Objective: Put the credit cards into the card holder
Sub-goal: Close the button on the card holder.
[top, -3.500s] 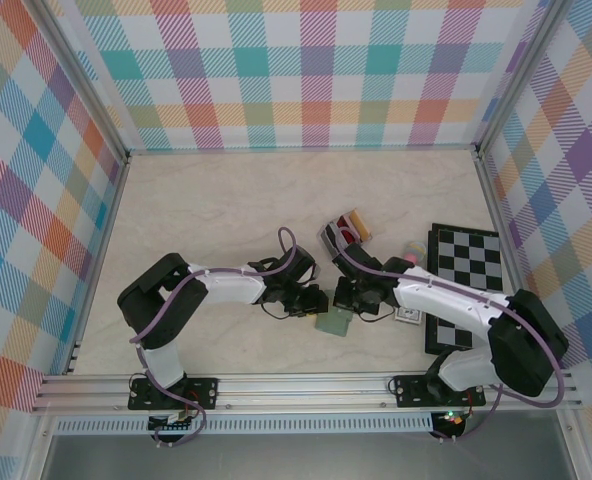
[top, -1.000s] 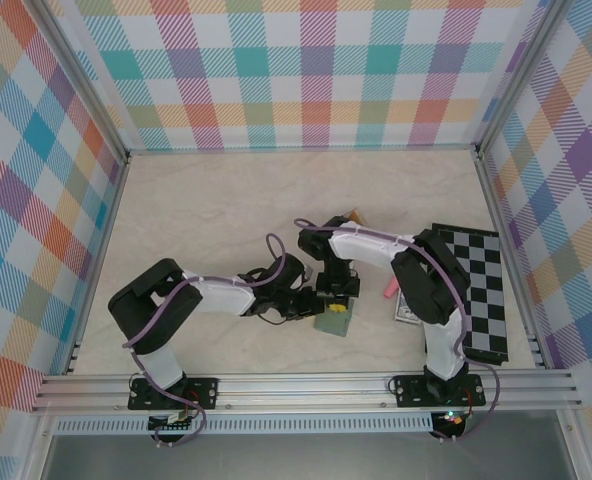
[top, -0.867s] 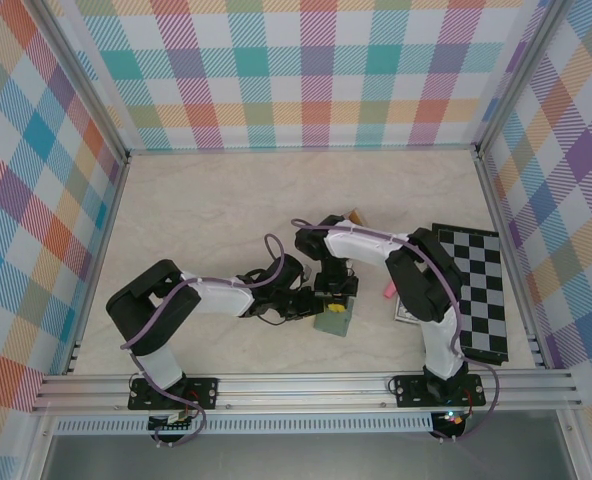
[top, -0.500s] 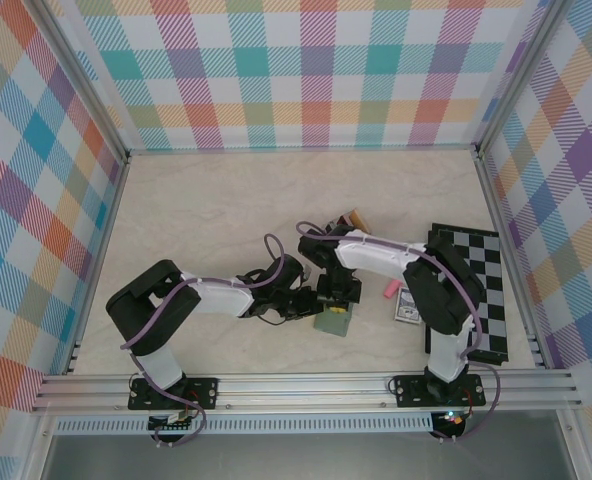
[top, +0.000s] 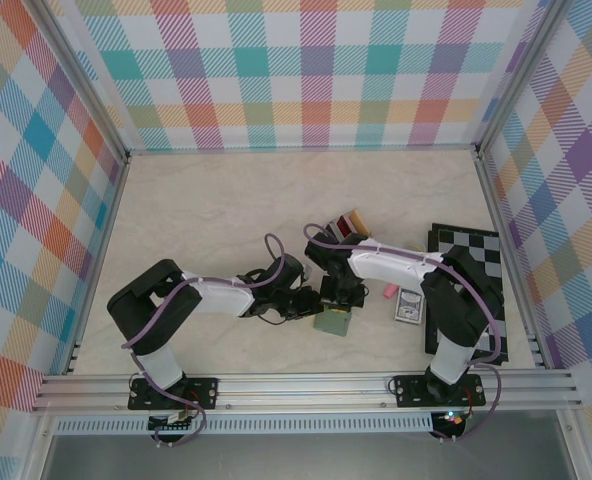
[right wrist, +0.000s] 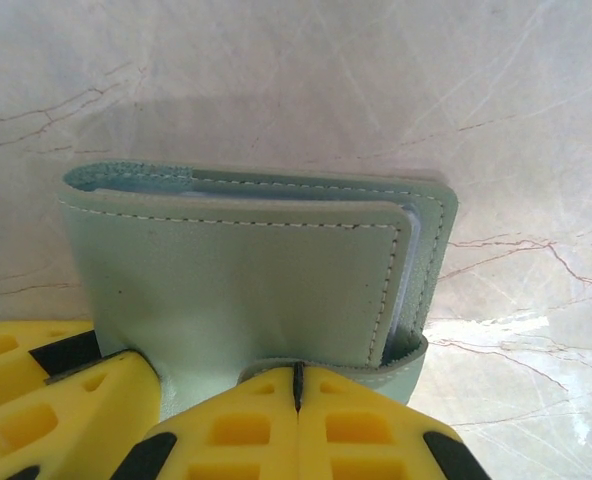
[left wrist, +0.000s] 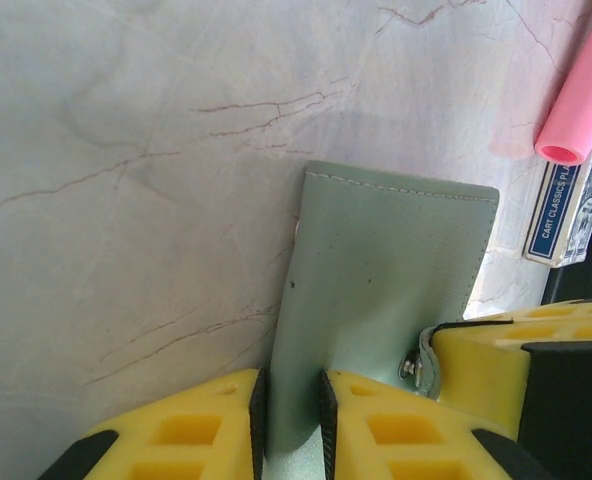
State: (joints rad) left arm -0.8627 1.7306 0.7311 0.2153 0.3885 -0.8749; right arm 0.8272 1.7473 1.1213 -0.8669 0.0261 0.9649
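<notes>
Still, left fingers (left wrist: 186, 420) and right fingers (right wrist: 366, 420) tight on the card holder (top: 333, 322); right elbow (top: 468, 288) farther right.

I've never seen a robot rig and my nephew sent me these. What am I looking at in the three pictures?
The left arm and right arm are robots bolted at the near edge of a table. One picture looks down from above; the other two come from a camera on each wrist, so the yellow fingers there are that arm's own. On the table are a green card holder, a pink stick, a blue playing-card box, a checkerboard and some credit cards. The left gripper pinches the folded edge of the holder. The right gripper is shut, tips at the holder's flap; whether it grips is unclear.
</notes>
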